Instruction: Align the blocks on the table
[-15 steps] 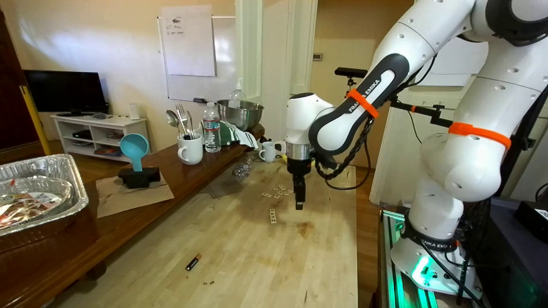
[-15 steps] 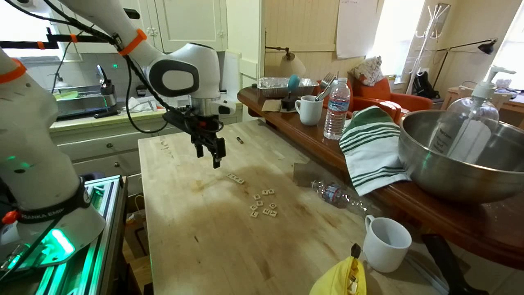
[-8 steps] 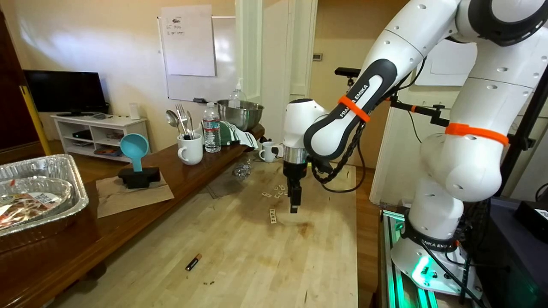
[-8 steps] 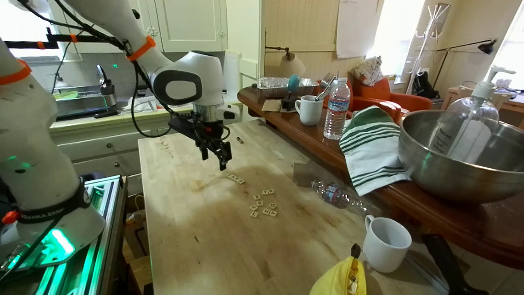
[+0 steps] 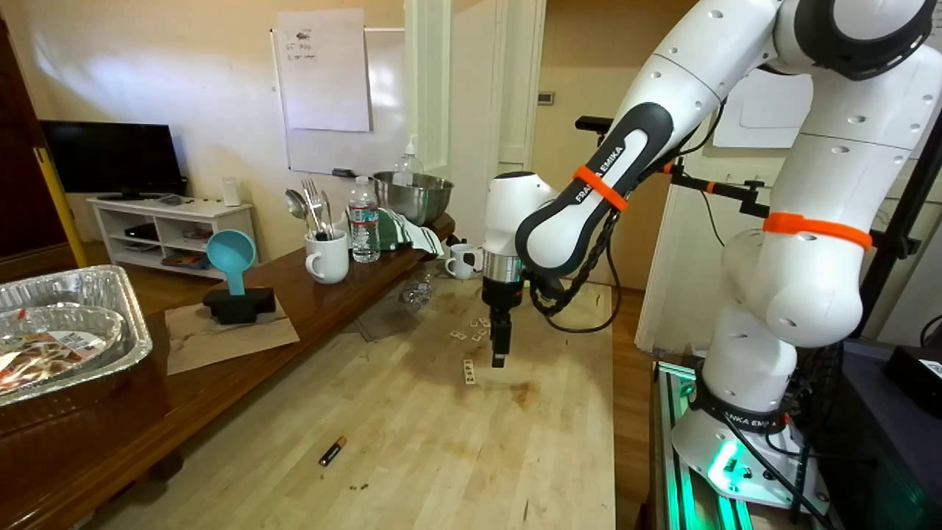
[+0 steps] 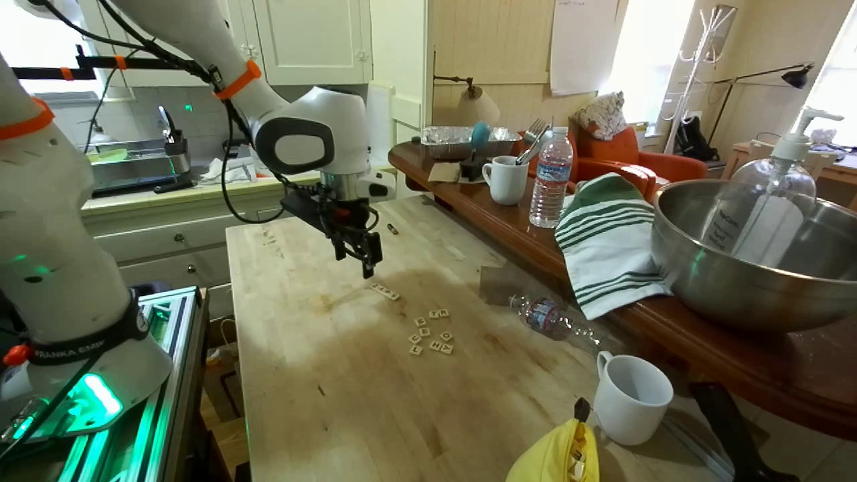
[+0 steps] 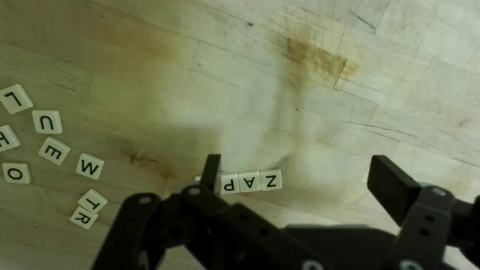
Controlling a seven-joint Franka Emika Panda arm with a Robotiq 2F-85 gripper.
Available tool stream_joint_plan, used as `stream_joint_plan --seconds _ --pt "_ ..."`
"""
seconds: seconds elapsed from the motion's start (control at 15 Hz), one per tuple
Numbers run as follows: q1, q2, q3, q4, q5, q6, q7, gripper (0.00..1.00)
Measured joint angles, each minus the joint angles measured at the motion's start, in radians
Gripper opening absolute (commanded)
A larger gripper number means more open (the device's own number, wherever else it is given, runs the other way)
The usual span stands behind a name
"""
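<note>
Wood, pale and planked, is forming the table [image 5: 441, 471] below me in an exterior view, with a brown stain [image 5: 524, 394] darkening its top. A whiteboard [image 5: 384, 96] is standing out against the cream wall [image 5: 184, 59], and a black television [image 5: 110, 158] is resting on a white shelf unit [image 5: 165, 213]. A dark brown counter [image 5: 316, 303] is running along the table, carrying a foil tray [image 5: 136, 324], a cutlery mug [image 5: 331, 258], a water bottle [image 5: 364, 243] and a steel bowl [image 5: 413, 202]. A battery [image 5: 333, 450] is lying well apart from my fingers [image 5: 500, 342], which are pointing down near a row of blocks [image 5: 469, 372].

In an exterior view, orange armchairs [image 6: 619, 150] and kitchen cabinets [image 6: 311, 40] are showing in the room beyond. On the table, loose blocks [image 6: 424, 332] are lying near the row, while a plastic bottle [image 6: 543, 314] on its side, a white mug [image 6: 633, 398] and a yellow pouch [image 6: 549, 456] are sitting toward the counter's side.

In the wrist view, my fingers are standing wide apart above the table. The row is showing between them, its Z, A and P reading upside down, and one finger is blocking my sight of most of the block past the P. The loose blocks, also lettered, are lying scattered off to one side, outside the gap.
</note>
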Motion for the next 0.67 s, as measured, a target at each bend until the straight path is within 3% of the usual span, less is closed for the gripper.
stream_joint_plan --seconds 0.07,0.13,0.33,0.67 --pt "0.003 0.011 0.0 0.004 0.025 0.017 -0.007 0.94" --pt "0.008 0.022 0.0 0.009 0.05 0.036 -0.019 0.74" --pt "0.015 0.058 0.007 0.022 0.091 0.077 -0.04 0.64" --pt "0.016 0.112 0.028 0.025 0.092 0.147 -0.046 0.24"
